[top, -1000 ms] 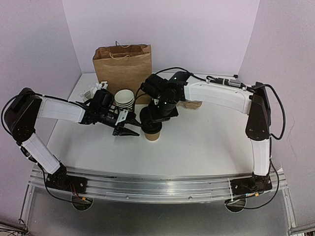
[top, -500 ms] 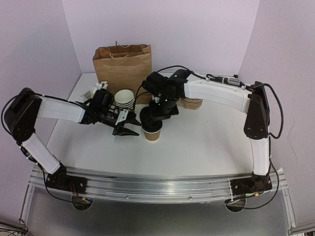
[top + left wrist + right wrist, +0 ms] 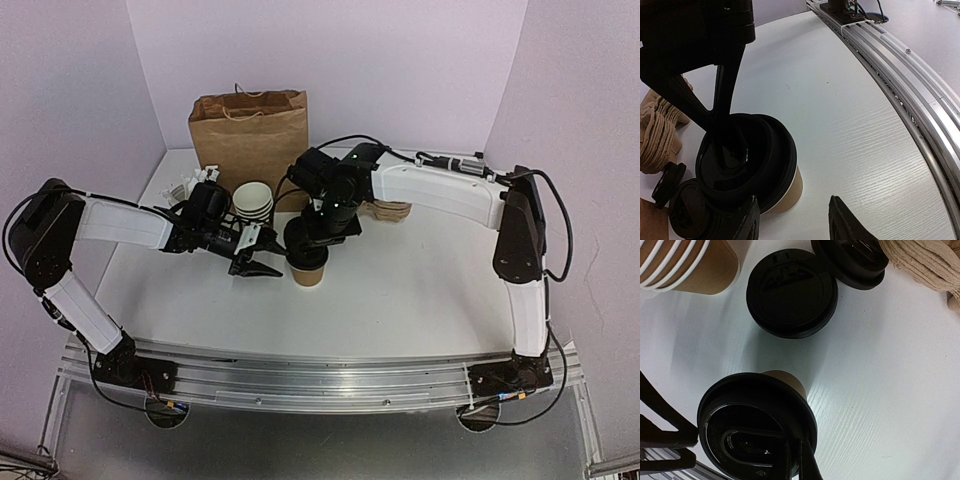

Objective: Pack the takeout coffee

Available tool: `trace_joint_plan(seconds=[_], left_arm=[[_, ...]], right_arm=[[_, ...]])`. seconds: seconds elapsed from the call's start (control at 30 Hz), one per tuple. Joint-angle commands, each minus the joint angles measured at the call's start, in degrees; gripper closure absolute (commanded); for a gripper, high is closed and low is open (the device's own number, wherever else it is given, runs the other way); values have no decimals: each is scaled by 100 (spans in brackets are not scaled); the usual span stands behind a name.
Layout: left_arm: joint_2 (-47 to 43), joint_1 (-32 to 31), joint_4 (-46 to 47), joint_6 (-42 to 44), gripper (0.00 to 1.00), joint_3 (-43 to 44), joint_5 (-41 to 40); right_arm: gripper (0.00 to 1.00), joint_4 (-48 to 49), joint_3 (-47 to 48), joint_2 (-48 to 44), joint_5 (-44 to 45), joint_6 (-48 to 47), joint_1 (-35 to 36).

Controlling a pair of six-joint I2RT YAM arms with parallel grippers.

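Observation:
The takeout coffee, a small brown paper cup [image 3: 311, 274] with a round black lid [image 3: 304, 251] on its rim, stands at mid-table. My right gripper [image 3: 312, 243] comes down on it from above, its fingers shut together on the lid's rim. In the right wrist view the gripper [image 3: 800, 465] presses on top of the lid [image 3: 755, 430] near its near edge. My left gripper [image 3: 262, 262] is open and empty just left of the cup. In the left wrist view the gripper [image 3: 792, 225] has the cup wall [image 3: 790, 192] next to its left finger.
A brown paper bag [image 3: 250, 130] stands upright at the back. A stack of lidless brown cups [image 3: 253, 200] is behind the left gripper. Spare black lids [image 3: 792, 292] and tan cup sleeves [image 3: 925, 262] lie behind the cup. White wrapped straws [image 3: 186, 188] are at the far left.
The right arm's wrist has shifted slightly back, still on the lid. The cup and the left gripper have not moved.

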Motion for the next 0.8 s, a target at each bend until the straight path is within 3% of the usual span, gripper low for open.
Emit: trace_joint_plan(seconds=[0.0,0.13,0.77], left_arm=[[153,-52,-68,380,50,147,-93],[245,-112,-44,490,49,150,-284],[789,-89,-1699,1433,78,435,-250]], right_arm=[[100,-87,8,126,-214,-57,22],[100,-87,-71,138,-247,-14,41],[100,-74,-353,188,-201,249,73]])
